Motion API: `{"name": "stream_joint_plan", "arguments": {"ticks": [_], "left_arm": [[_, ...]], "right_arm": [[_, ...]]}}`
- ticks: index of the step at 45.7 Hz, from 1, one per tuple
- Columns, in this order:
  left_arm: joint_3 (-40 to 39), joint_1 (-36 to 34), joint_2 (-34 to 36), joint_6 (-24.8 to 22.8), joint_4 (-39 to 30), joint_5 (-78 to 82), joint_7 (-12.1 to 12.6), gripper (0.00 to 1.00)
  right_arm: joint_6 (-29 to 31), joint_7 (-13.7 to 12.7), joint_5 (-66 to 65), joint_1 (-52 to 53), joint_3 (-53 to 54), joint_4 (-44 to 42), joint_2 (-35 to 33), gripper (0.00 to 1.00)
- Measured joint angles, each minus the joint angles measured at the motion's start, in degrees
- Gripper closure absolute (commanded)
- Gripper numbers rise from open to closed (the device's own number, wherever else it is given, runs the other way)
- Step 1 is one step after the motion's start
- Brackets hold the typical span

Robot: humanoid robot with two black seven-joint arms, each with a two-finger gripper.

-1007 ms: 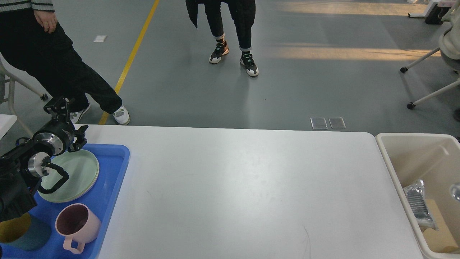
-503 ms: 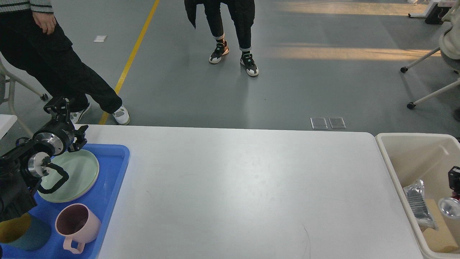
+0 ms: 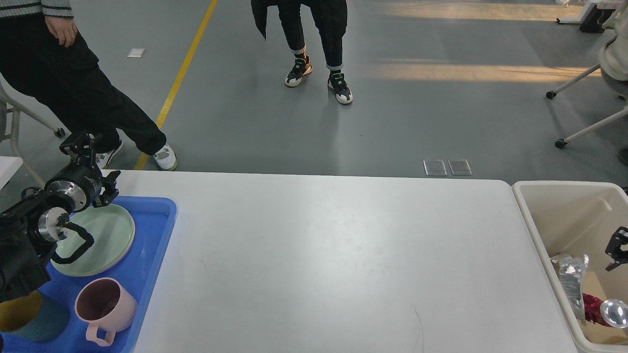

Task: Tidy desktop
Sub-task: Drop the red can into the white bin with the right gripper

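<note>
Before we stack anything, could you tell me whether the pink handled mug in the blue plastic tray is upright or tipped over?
Upright. The pink handled mug stands on its base in the blue plastic tray, its round mouth facing up.

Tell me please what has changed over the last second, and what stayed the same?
The right end effector came into view over the cream bin at the right edge. A red item now shows in the bin beside the silvery package, which shifted a little. The right end effector opened and let go of the red item. The left end effector, the blue tray with its plate and cups, and the desktop stayed as they were.
</note>
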Motion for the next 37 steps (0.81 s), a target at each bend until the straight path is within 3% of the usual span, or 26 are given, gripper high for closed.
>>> {"name": "stream_joint_plan", "arguments": {"ticks": [7,26,37], "left_arm": [[0.00,0.00,0.00,0.00,0.00,0.00,0.00,0.04],[0.00,0.00,0.00,0.00,0.00,0.00,0.00,0.04],[0.00,0.01,0.00,0.00,0.00,0.00,0.00,0.04]], "right_arm": [[0.00,0.00,0.00,-0.01,-0.06,0.16,-0.03,0.42],[0.01,-0.01,0.00,4.14,0.05,0.29,-0.25,0.07],[0.00,-0.13,-0.77,9.75,-0.95,0.43,-0.92,0.00]]}}
